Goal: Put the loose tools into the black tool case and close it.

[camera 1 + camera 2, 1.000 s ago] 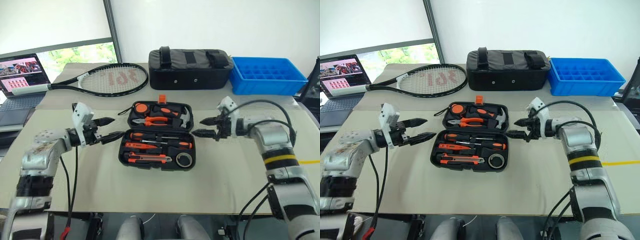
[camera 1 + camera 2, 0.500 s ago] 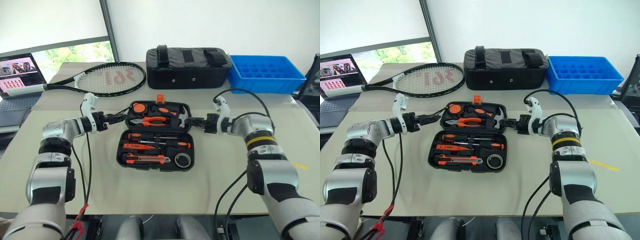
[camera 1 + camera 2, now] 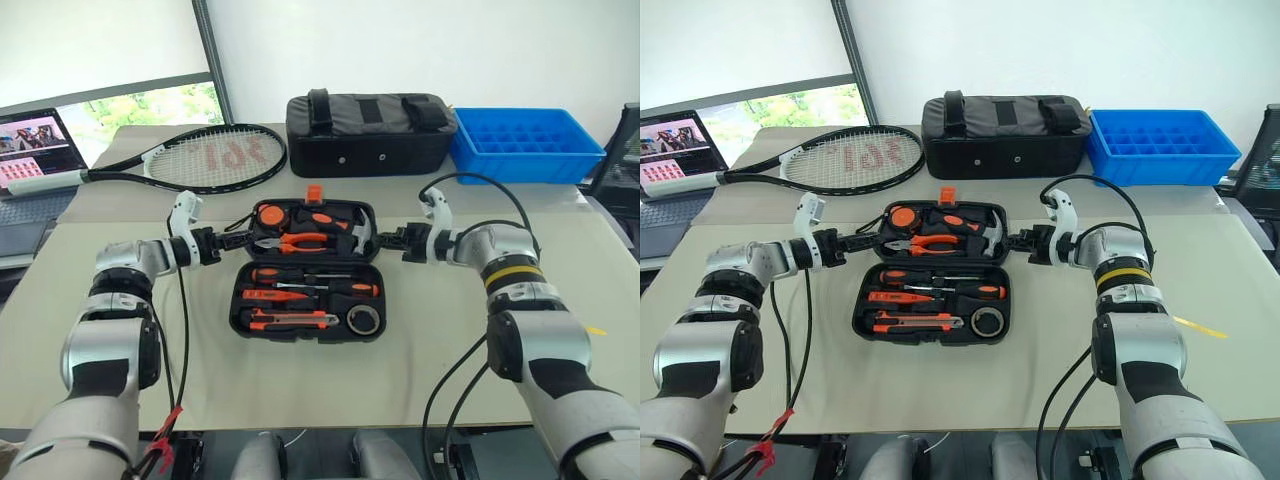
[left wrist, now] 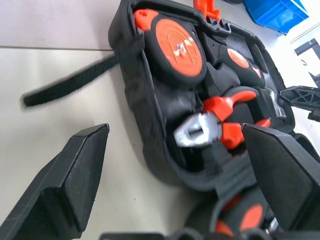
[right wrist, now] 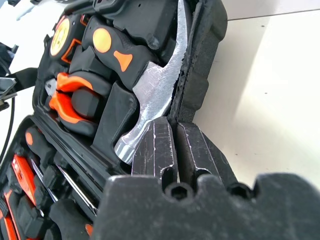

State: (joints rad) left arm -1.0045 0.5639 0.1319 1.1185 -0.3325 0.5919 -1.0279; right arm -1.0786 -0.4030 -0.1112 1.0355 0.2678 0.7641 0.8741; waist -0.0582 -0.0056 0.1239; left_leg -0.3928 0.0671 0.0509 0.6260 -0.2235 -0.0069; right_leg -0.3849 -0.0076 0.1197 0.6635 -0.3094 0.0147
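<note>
On the beige counter [image 3: 300,370], the open tool case [image 3: 308,284] lies at centre, tools slotted. Left gripper [image 3: 232,241] gapes at nine o'clock; right gripper [image 3: 384,240], at three, has its fingers closed on the far half's rim. Closing comes next: both must lift the far half.

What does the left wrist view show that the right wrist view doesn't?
Left wrist view alone: a black strap lying on the table, and the left gripper with fingers spread wide. Right wrist view: the right gripper with fingers shut. Both: the open black tool case, the round orange tape measure, the hammer head and the orange-handled pliers.
</note>
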